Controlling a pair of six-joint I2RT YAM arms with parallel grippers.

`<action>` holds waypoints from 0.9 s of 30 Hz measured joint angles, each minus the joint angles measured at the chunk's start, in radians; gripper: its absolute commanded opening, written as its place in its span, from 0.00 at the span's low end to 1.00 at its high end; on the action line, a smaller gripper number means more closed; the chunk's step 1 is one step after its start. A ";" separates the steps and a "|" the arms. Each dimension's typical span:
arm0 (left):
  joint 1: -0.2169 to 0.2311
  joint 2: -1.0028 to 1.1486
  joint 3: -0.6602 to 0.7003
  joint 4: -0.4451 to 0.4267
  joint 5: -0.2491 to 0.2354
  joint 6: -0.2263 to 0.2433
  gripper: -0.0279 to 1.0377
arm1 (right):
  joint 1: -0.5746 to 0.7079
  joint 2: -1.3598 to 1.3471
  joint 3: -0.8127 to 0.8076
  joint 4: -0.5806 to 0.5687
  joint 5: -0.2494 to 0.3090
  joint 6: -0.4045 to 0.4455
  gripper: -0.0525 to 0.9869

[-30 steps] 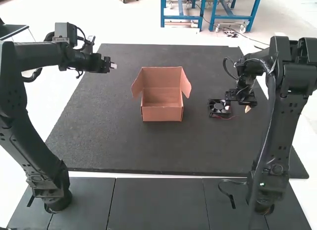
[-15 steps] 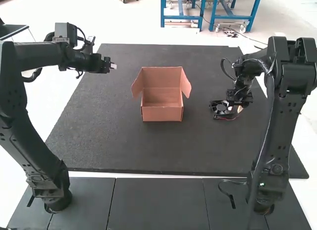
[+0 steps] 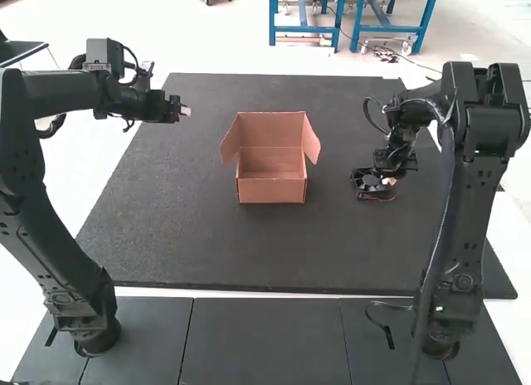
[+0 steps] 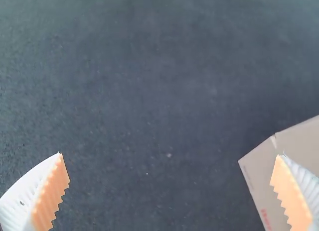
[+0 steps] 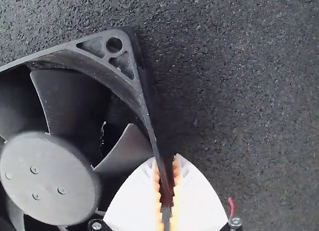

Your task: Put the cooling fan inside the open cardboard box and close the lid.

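Note:
The black cooling fan (image 3: 369, 184) lies on the dark mat (image 3: 191, 219) to the right of the open cardboard box (image 3: 270, 166). In the right wrist view the fan (image 5: 70, 141) has its frame edge pinched between the ribbed orange pads; my right gripper (image 5: 165, 191) is shut on that edge. In the high view this right gripper (image 3: 387, 171) sits low on the fan's right side. My left gripper (image 3: 177, 110) hangs open above the mat, left of the box and behind it. A box flap (image 4: 269, 176) appears past one left finger (image 4: 291, 196).
The box stands upright with its flaps raised near the mat's middle. A thin red wire (image 3: 383, 198) trails from the fan toward the front. Bare mat lies around the box on all sides.
My right gripper slid left onto the fan and went from open to shut on its edge; the fan tilted and shifted slightly. The left arm drew back a little to the left.

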 measured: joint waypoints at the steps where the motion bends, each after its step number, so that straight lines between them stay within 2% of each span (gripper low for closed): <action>1: 0.000 0.000 0.000 -0.003 0.000 0.000 0.92 | 0.000 0.000 0.001 0.000 -0.002 -0.001 0.03; 5: 0.000 0.000 0.000 -0.009 0.005 0.005 0.92 | 0.000 0.000 0.006 -0.020 -0.013 -0.004 0.03; 7: 0.000 0.000 0.000 -0.014 0.027 0.008 0.92 | 0.000 0.000 0.006 -0.024 -0.019 -0.004 0.03; 12: 0.000 0.000 0.000 -0.047 0.134 0.008 0.92 | 0.000 0.000 0.013 -0.037 -0.041 -0.003 0.03; 18: 0.000 0.000 0.000 -0.079 0.218 0.008 0.92 | 0.000 -0.001 0.038 -0.056 -0.095 -0.003 0.03; 22: 0.000 0.000 0.000 -0.082 0.226 0.019 0.92 | 0.000 -0.017 0.047 -0.069 -0.127 0.000 0.03; 27: 0.000 0.000 0.000 -0.090 0.187 0.043 0.92 | 0.000 -0.120 0.047 -0.092 -0.154 0.004 0.03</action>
